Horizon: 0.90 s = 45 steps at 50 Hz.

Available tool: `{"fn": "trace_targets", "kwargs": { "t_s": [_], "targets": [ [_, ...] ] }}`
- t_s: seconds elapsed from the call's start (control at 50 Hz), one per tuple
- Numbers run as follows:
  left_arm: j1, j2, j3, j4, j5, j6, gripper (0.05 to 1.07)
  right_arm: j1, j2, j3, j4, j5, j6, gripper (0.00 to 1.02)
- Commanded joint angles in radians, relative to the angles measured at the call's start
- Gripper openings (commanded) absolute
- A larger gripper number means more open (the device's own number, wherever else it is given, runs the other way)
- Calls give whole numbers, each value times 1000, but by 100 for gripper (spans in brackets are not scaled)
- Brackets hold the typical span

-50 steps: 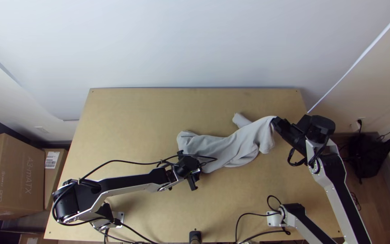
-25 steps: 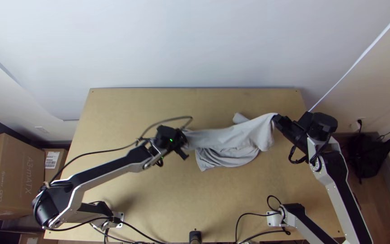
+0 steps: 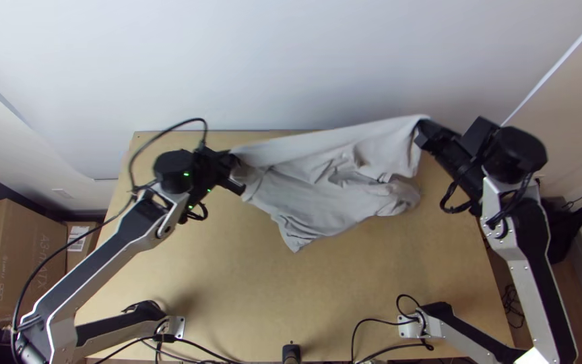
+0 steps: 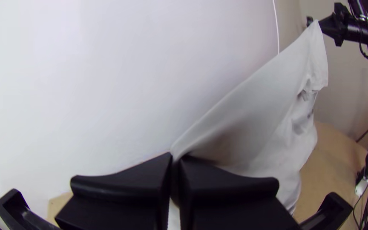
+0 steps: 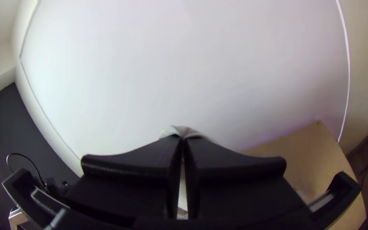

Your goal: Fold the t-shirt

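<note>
My left gripper point(image 3: 236, 162) and my right gripper point(image 3: 424, 128) hold the light grey t-shirt point(image 3: 331, 182) by two spots far apart along its upper edge. The cloth is stretched between them and hangs in loose folds, its lower part bunched over the table. In the left wrist view the left gripper point(image 4: 175, 159) is shut on a pinch of the t-shirt point(image 4: 252, 123), which slants up to the other arm's gripper. The right gripper point(image 5: 183, 142) in the right wrist view is shut on a small fold of the t-shirt point(image 5: 182, 131).
The wooden table point(image 3: 257, 296) lies bare in front of the cloth. A wall point(image 3: 291, 61) rises behind its far edge. Cardboard boxes point(image 3: 15, 263) stand at the left, and a black bag point(image 3: 559, 232) lies on the floor at the right.
The left gripper has moved left and toward the far edge, pulling its end of the t-shirt along. The right gripper has shifted toward the far edge too. The cloth is now raised and stretched wider.
</note>
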Motion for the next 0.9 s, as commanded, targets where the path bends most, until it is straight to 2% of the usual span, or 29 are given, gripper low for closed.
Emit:
{"fn": "trace_targets", "kwargs": {
  "t_s": [0.0, 0.08, 0.38, 0.74, 0.88],
  "targets": [
    [53, -79, 89, 6, -6, -12, 8, 13, 54, 170, 27, 42, -88, 2],
    [97, -103, 144, 5, -6, -12, 8, 19, 95, 257, 29, 61, -124, 2],
    [136, -169, 443, -110, -6, -9, 8, 65, 101, 470, 43, 105, -121, 2],
    [128, -315, 618, -153, -10, 6, 8, 87, -81, 493, 52, 107, -138, 2],
    [126, -393, 623, -168, -18, -48, 8, 96, -154, 492, 33, 105, -138, 2]
  ]
}}
